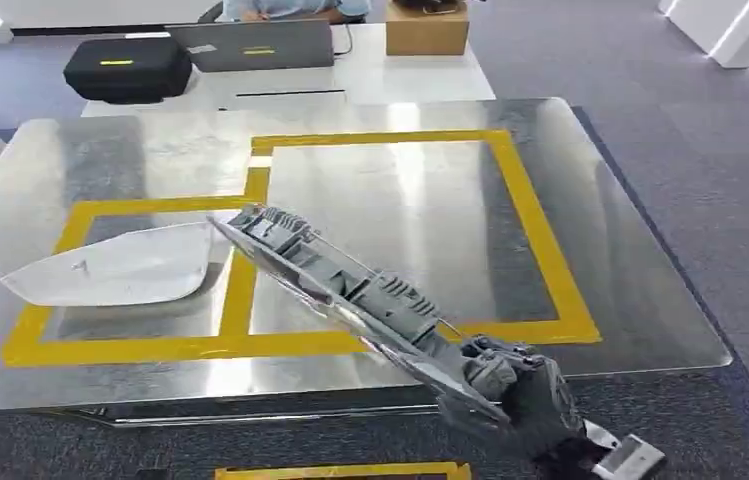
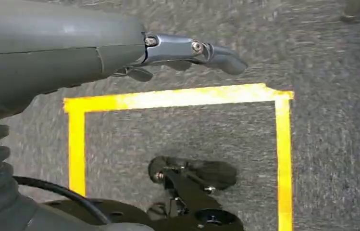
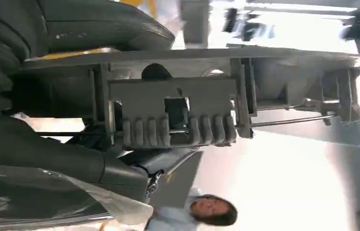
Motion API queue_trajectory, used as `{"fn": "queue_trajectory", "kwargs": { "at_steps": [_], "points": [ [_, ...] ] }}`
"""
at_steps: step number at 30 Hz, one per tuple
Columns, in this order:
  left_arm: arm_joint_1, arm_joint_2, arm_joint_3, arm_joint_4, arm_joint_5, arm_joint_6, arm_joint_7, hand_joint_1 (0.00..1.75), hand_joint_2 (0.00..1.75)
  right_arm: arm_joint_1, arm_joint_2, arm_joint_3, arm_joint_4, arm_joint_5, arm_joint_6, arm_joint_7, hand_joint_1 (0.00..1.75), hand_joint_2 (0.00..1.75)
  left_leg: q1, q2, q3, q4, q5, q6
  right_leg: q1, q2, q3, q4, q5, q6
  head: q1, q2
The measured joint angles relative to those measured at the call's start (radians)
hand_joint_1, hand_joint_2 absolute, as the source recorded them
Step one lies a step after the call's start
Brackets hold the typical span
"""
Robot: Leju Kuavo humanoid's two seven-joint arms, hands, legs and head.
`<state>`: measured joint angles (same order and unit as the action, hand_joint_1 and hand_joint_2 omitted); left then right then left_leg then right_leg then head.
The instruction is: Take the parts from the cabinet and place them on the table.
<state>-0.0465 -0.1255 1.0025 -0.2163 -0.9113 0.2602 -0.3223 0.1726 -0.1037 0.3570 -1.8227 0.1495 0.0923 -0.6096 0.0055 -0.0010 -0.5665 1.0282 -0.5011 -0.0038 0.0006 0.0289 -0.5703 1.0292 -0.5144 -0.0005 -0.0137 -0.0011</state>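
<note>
My right hand (image 1: 515, 392) grips one end of a long grey ribbed plastic part (image 1: 340, 285) and holds it tilted over the front of the shiny metal table (image 1: 610, 290); its far end reaches above the yellow tape line. The right wrist view shows the same grey part (image 3: 178, 113) up close, with my fingers (image 3: 96, 166) wrapped around it. A white curved cover part (image 1: 115, 268) lies on the table inside the left taped box. My left hand (image 2: 187, 50) hangs over the carpet, fingers stretched out and holding nothing.
Yellow tape marks two boxes on the table (image 1: 530, 210). Behind it stands a white desk with a black case (image 1: 128, 68), a laptop (image 1: 255, 44) and a cardboard box (image 1: 427, 28). A person (image 3: 211, 211) appears in the right wrist view. Yellow floor tape (image 2: 178, 96) lies below.
</note>
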Motion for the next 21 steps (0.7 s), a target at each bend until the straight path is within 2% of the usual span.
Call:
{"fn": "queue_trajectory", "kwargs": {
  "at_steps": [3,7,13,17,21],
  "points": [
    [0.002,0.002,0.000,0.000,-0.001,-0.001,0.000,0.00,1.75,-0.027,-0.001,0.010,0.022,0.018,-0.016,0.007,1.75,1.75,-0.003,-0.002,-0.002,0.000,0.002,0.003,-0.003,-0.002,0.003,-0.008,0.005,0.009,-0.001,0.000],
    [0.000,0.002,0.001,0.000,-0.010,-0.003,-0.001,0.00,1.75,-0.054,-0.005,0.032,0.039,0.068,-0.050,0.024,1.75,1.75,-0.005,-0.002,-0.002,0.001,0.002,0.009,-0.004,-0.002,0.005,-0.013,0.008,0.015,-0.001,0.000],
    [-0.009,0.003,0.000,0.000,-0.031,-0.013,-0.005,0.00,1.75,-0.187,-0.018,0.086,0.111,0.189,-0.193,0.114,1.75,1.75,-0.006,-0.001,-0.003,0.001,0.005,0.015,-0.005,-0.002,0.005,-0.015,0.012,0.021,-0.001,0.000],
    [-0.009,0.003,0.000,0.000,-0.041,-0.014,-0.005,0.00,1.75,-0.246,-0.025,0.107,0.151,0.240,-0.245,0.156,1.75,1.75,-0.006,-0.001,-0.002,0.001,0.005,0.015,-0.005,-0.001,0.005,-0.015,0.013,0.022,-0.001,0.000],
    [-0.012,0.005,-0.002,0.000,-0.062,-0.025,0.000,0.00,1.75,-0.338,-0.038,0.137,0.217,0.366,-0.321,0.252,1.75,1.75,-0.005,-0.001,-0.003,0.001,0.007,0.015,-0.004,-0.002,0.004,-0.014,0.014,0.022,-0.001,0.000]
  ]
}}
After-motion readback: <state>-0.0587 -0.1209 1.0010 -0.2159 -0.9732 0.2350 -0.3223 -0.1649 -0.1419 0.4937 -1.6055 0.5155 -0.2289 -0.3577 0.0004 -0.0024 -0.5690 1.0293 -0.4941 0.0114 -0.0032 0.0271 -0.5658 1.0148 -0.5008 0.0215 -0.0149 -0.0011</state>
